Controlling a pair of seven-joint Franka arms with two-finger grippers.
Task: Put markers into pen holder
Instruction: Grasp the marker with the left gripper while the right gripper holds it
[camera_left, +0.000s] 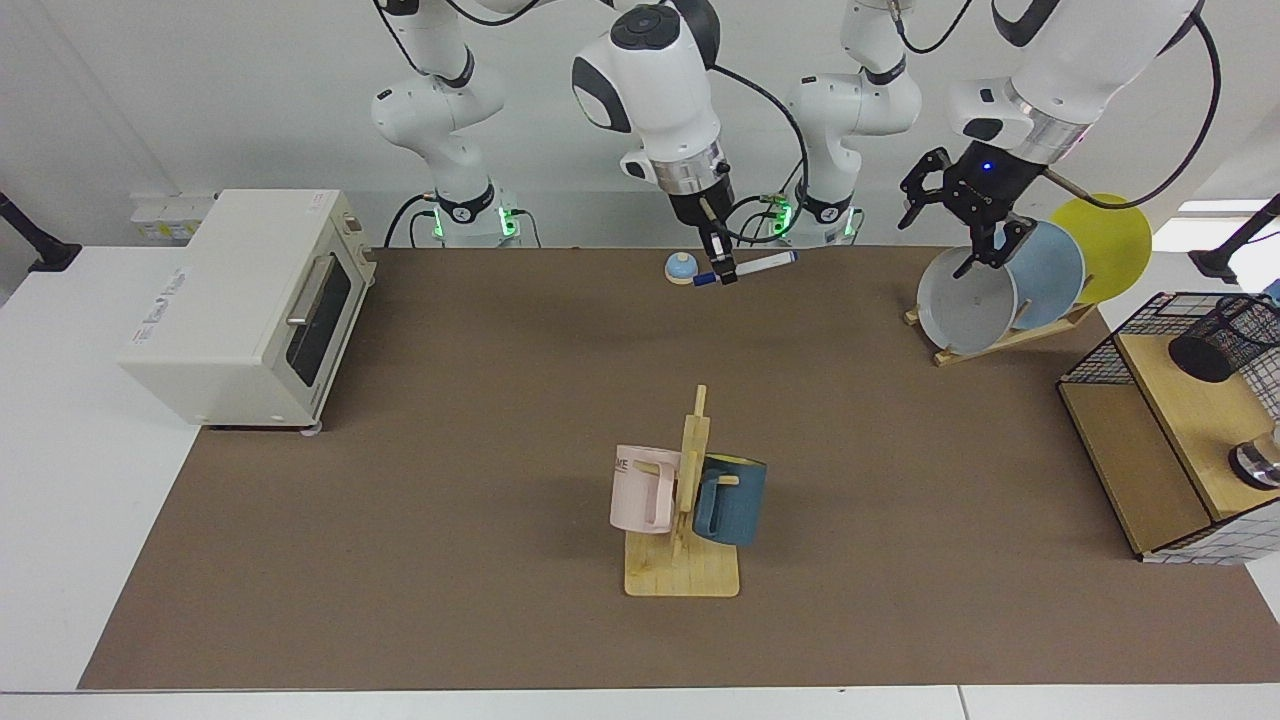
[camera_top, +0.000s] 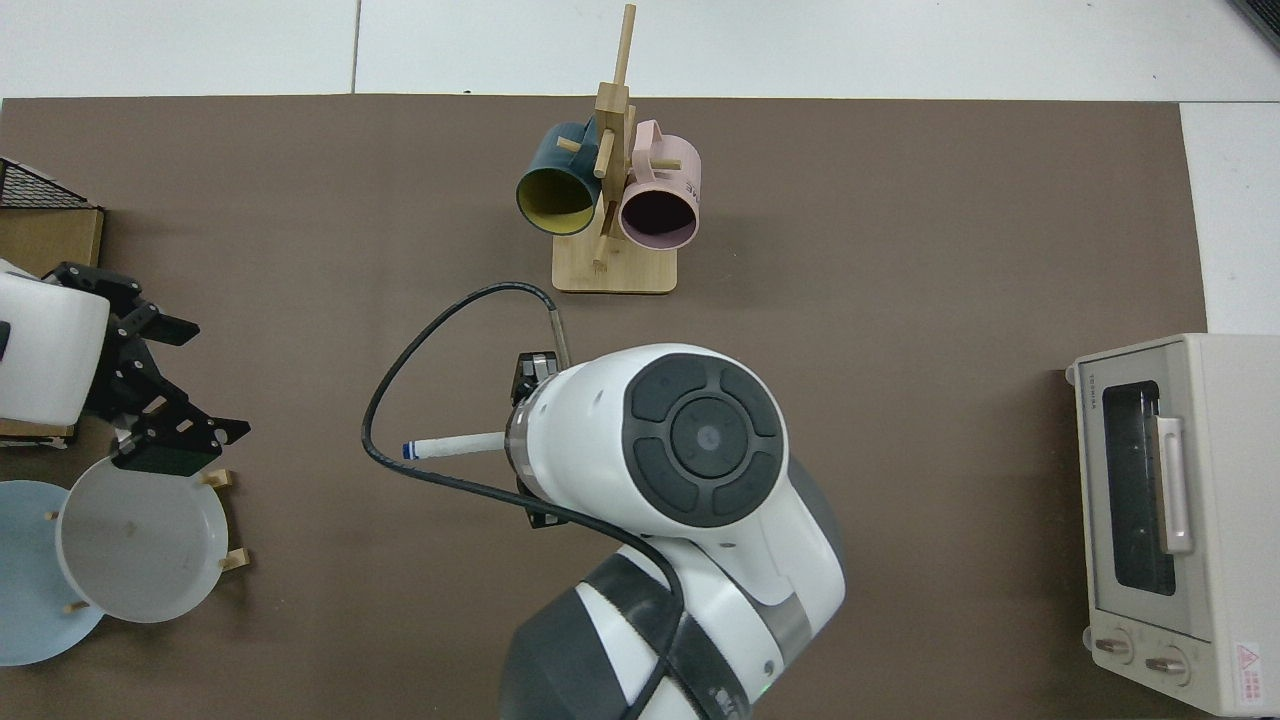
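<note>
The right gripper (camera_left: 722, 272) hangs above the table's far middle, fingers pinched together; the left gripper (camera_left: 958, 222) hovers with fingers spread apart, wrist tilted

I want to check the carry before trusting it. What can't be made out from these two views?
- Right hand on the marker: top view, hidden under its own arm; only the marker's end shows.
- Pen holder: facing view, cut by the edge; absent from top view.
- Left hand near the grey plate: contact unclear.
</note>
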